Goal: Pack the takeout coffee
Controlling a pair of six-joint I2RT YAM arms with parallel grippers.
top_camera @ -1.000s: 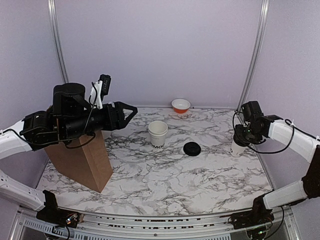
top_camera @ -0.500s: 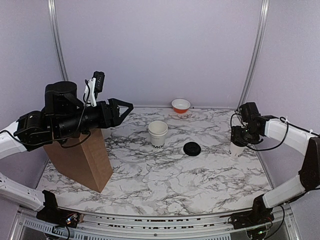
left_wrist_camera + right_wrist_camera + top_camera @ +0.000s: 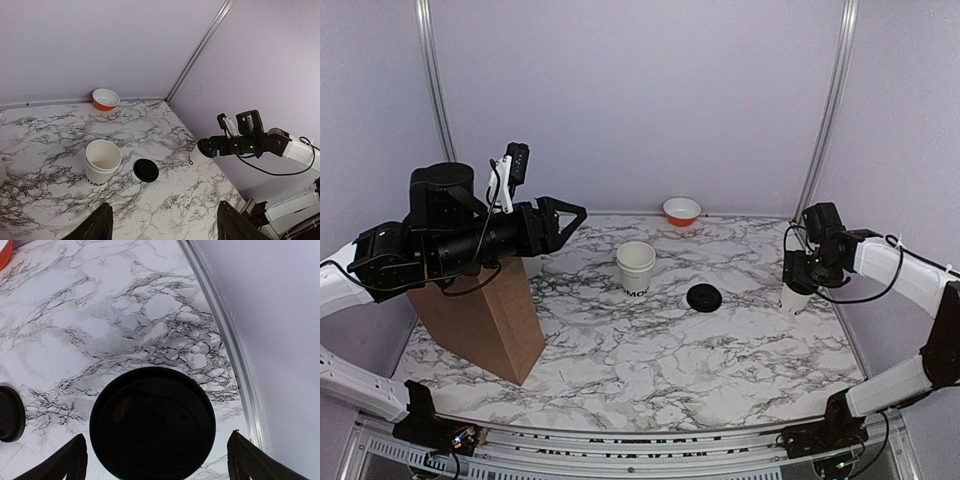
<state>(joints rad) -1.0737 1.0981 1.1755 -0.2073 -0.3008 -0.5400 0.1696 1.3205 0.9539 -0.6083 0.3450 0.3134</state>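
Note:
A white paper cup [image 3: 636, 267] with dark lettering stands open-topped mid-table, also in the left wrist view [image 3: 102, 161]. A loose black lid [image 3: 704, 297] lies to its right [image 3: 145, 170]. At the right edge stands a second cup [image 3: 794, 298] with a black lid [image 3: 152, 422] on it. My right gripper [image 3: 801, 272] hovers straight above that lid, open [image 3: 156, 440], with its fingers [image 3: 70, 460] clear of the rim on both sides. My left gripper [image 3: 565, 222] is raised above the brown bag, open and empty [image 3: 164, 212].
A brown paper bag [image 3: 490, 325] stands upright at the left under my left arm. A small orange-and-white bowl [image 3: 681, 211] sits by the back wall. A metal rail [image 3: 227, 335] marks the table's right edge, close to the lidded cup.
My right gripper has opened wider and let go of the lidded cup, which stays upright. My left arm rose and drew back a little to the left, then held still.

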